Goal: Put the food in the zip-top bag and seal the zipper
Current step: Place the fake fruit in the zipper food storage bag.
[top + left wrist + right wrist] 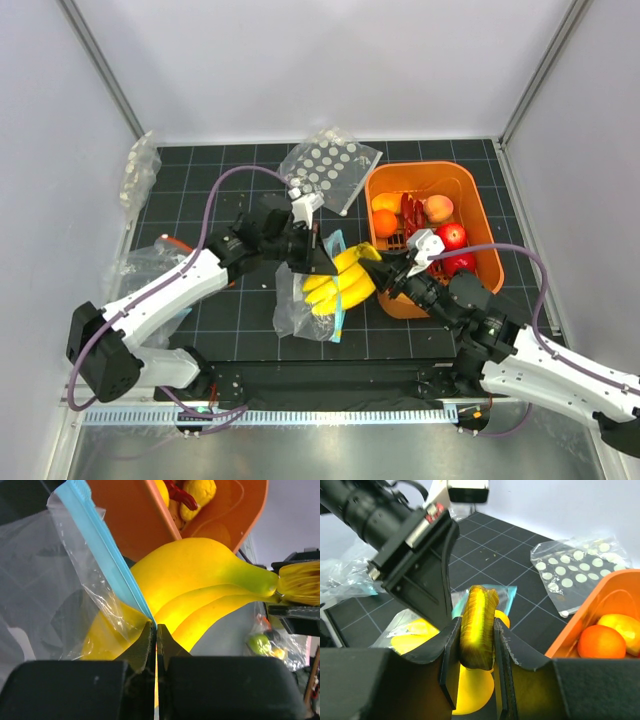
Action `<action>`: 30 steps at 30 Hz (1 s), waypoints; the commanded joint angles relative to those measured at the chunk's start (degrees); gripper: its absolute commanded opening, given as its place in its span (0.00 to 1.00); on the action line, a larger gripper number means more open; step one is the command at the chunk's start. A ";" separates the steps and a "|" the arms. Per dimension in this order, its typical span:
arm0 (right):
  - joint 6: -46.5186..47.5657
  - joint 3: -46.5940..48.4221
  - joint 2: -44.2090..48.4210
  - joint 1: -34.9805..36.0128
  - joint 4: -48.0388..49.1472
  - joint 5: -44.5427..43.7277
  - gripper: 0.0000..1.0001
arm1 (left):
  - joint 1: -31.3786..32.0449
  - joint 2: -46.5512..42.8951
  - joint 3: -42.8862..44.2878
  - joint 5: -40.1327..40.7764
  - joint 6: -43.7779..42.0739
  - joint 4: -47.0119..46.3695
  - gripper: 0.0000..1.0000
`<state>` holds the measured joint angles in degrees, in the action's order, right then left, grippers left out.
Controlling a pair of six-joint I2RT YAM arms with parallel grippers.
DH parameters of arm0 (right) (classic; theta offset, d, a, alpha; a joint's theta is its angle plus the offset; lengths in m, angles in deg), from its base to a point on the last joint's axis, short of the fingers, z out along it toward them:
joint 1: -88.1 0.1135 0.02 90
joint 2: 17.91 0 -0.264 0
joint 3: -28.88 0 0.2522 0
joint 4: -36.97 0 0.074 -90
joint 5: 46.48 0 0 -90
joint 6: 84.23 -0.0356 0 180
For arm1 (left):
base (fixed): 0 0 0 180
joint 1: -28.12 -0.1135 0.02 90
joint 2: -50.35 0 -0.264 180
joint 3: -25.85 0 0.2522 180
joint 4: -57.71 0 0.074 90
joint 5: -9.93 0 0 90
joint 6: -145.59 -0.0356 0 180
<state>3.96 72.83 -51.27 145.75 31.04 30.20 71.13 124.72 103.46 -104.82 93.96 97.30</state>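
The yellow banana bunch [340, 283] hangs over the mat, its far ends under the plastic of the clear zip-top bag [298, 314]. My right gripper [476, 622] is shut on the bunch's brownish stem [479, 615]. My left gripper [156, 628] is shut on the light-blue zipper [102, 550] at the bag's mouth, holding that edge up beside the bananas [195, 580]. A small orange [601, 641] and a yellow-orange mango-like piece [622, 626] lie in the orange basket [400, 300].
The basket also holds red apples [452, 237] and red chillies [411, 212], just right of the bananas. A clear bag with white dots [330, 168] lies behind. More crumpled clear bags [140, 170] sit along the left wall.
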 commanded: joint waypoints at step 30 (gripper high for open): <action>-7.78 -7.77 1.45 -1.49 17.21 1.73 0.01 | 3.58 -9.96 -13.14 -11.44 1.09 -27.04 0.00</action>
<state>-4.49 66.84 -53.96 144.33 44.24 34.11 74.04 113.01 88.21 -113.00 94.40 73.73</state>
